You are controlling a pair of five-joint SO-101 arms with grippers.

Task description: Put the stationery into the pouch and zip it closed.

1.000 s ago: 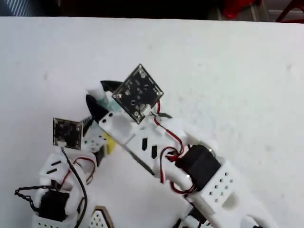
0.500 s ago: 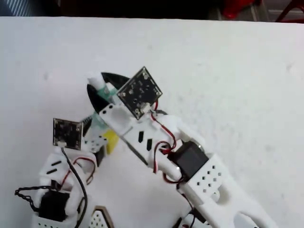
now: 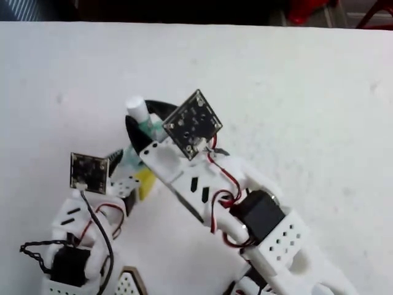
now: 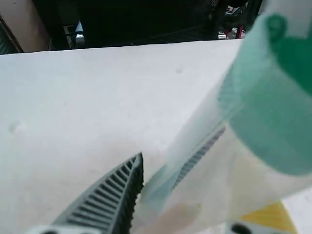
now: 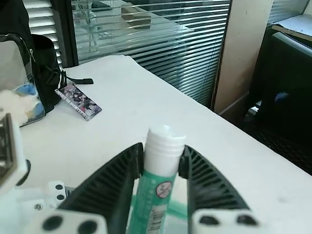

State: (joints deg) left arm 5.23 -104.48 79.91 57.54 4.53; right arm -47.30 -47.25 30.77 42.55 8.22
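Observation:
My right gripper (image 3: 146, 126) is shut on a glue stick (image 3: 136, 110) with a white cap and green body, and holds it tilted just above the table. The same glue stick (image 5: 158, 180) stands between the black fingers (image 5: 112, 180) in the right wrist view. It looms close and green (image 4: 273, 97) in the left wrist view, over a clear pouch (image 4: 195, 156) whose zipper edge is raised. My left gripper (image 3: 130, 167) sits at that pouch (image 3: 126, 160), one ridged finger (image 4: 114, 195) against its corner. A yellow piece (image 3: 144, 183) lies under the pouch.
The white table (image 3: 295, 92) has wide free room to the right and toward the back. A black bag (image 5: 41, 63), a small printed card (image 5: 78, 101) and a plush toy (image 5: 14, 105) sit far off on the table in the right wrist view.
The right arm carried the glue stick a little away from the arms, then to the right, over the pouch. The left arm has kept still.

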